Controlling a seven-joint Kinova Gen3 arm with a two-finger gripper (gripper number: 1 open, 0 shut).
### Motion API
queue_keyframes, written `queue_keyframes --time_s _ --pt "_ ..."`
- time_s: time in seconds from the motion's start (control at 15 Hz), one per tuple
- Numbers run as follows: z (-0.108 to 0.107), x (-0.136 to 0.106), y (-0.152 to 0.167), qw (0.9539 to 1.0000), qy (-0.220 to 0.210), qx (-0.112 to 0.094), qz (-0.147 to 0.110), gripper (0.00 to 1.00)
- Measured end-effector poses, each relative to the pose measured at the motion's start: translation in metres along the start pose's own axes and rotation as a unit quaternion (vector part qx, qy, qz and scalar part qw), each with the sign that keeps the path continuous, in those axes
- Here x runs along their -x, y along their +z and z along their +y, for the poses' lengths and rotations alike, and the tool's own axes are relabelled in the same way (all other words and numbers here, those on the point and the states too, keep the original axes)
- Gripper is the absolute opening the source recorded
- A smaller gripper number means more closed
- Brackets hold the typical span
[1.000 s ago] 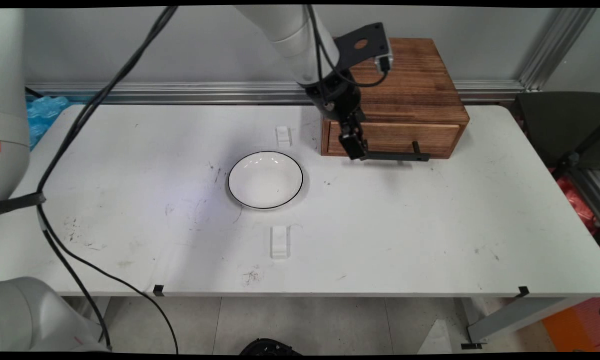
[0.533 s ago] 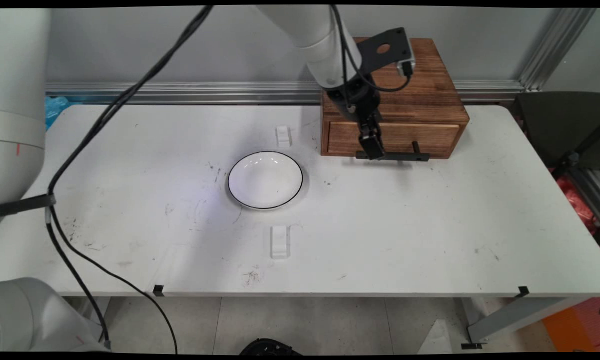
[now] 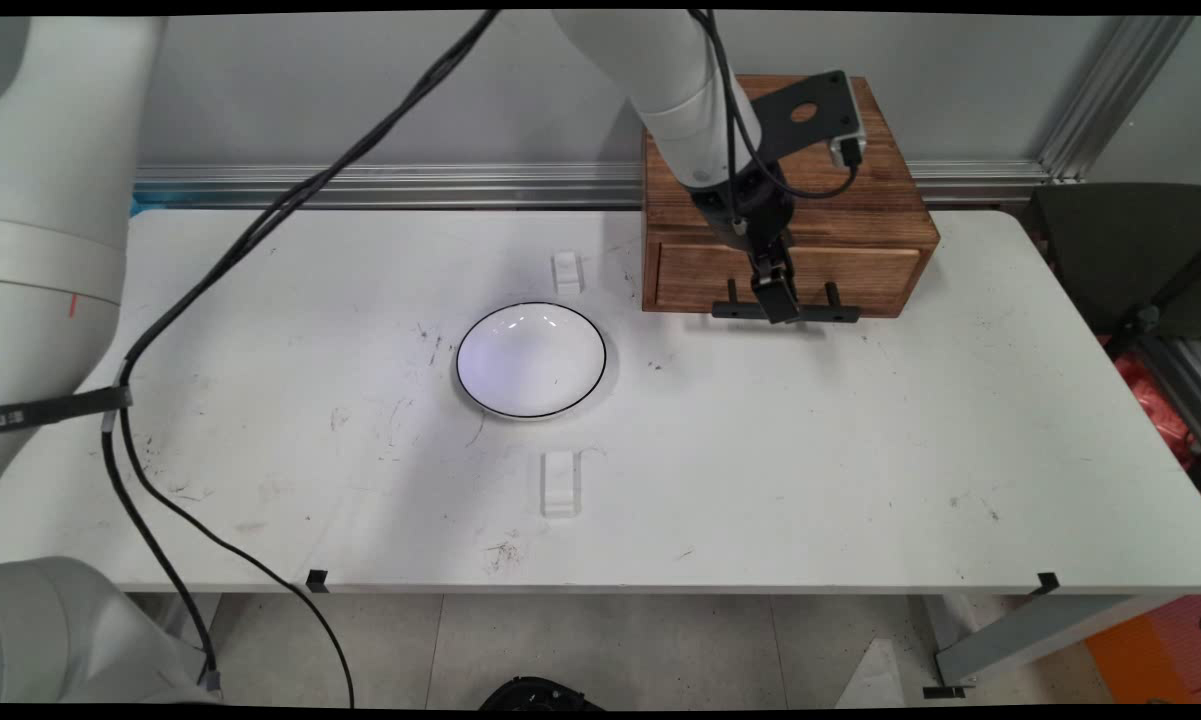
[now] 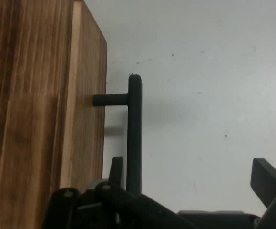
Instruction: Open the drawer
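A brown wooden box [image 3: 865,190] with one drawer [image 3: 865,275] stands at the table's back right. A black bar handle [image 3: 830,313] runs along the drawer's front. My gripper [image 3: 780,300] hangs down right at the middle of that handle. In the hand view the drawer front [image 4: 83,95] fills the left side and the handle [image 4: 134,124] runs up from the linkage. My gripper [image 4: 191,172] is open: the handle lies between the fingers, close to the left finger [image 4: 116,169], far from the other. The drawer looks shut.
A white bowl with a black rim [image 3: 531,360] sits left of the box, near the table's middle. Two small white blocks [image 3: 567,271] [image 3: 560,482] lie behind and in front of the bowl. Black cables [image 3: 260,215] hang across the left of the table [image 3: 860,450].
The gripper has moved to the right along the drawer front, from the handle's left end to its middle. Bowl and box have not moved.
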Motion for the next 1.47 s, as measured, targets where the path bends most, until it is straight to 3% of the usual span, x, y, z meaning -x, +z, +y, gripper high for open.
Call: queue_keyframes --time_s 0.67,1.47 --pt "-0.006 -0.001 0.047 1.0000 0.007 -0.005 -0.003 1.00" --pt "-0.008 0.009 0.079 0.9999 -0.001 -0.009 -0.009 1.00"
